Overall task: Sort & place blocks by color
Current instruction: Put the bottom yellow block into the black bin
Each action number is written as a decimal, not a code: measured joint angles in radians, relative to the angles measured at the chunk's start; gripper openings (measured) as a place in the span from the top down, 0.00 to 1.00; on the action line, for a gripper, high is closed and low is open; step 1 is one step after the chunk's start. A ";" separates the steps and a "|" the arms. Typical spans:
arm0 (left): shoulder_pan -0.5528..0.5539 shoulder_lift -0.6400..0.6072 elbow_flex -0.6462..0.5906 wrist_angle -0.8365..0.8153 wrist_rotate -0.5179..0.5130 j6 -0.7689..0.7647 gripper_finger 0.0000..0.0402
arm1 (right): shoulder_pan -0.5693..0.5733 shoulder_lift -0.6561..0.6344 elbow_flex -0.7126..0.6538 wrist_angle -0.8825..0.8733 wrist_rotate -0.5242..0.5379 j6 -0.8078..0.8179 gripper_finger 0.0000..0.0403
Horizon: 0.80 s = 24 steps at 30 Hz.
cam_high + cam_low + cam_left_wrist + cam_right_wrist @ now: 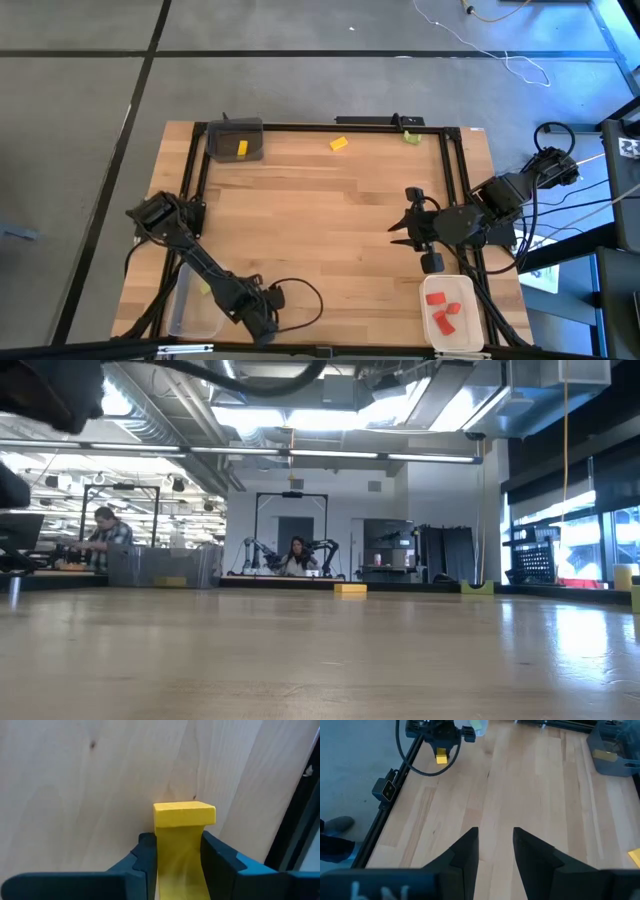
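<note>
My left gripper (177,842) is at the table's near left (262,326), shut on a yellow block (184,815). The right wrist view shows that block (441,757) under the gripper, above the wood. My right gripper (400,228) hovers open at mid-right with nothing between its fingers (496,840). A second yellow block (339,143) and a light green block (411,137) lie on the table by the far edge. A third yellow block (242,148) lies in the dark bin (222,143). My left gripper pinches the yellow block between its two fingers, one on each of two opposite sides (159,845). The fingers point steeply down from above. The block's end (184,814) sticks out past the fingertips. I cannot tell whether it touches the table.
A clear bin (183,318) at the near left holds a light green block (204,288). A white bin (472,325) at the near right holds red blocks (445,312). A black frame (330,126) runs round the table. The middle of the wood is bare.
</note>
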 joint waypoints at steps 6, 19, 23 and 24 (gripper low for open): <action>0.041 -0.082 0.000 -0.020 -0.007 -0.025 0.73 | 0.000 0.000 0.000 0.000 0.000 0.001 0.70; 0.301 -0.395 0.003 -0.231 -0.131 -0.072 0.73 | 0.000 0.000 0.000 0.001 0.008 0.006 0.70; 0.434 -0.485 0.003 -0.343 -0.134 -0.027 0.73 | -0.001 0.000 0.000 0.001 0.052 0.006 0.70; 0.471 -0.503 0.003 -0.368 -0.134 -0.016 0.73 | -0.001 0.000 0.000 0.001 0.075 0.006 0.70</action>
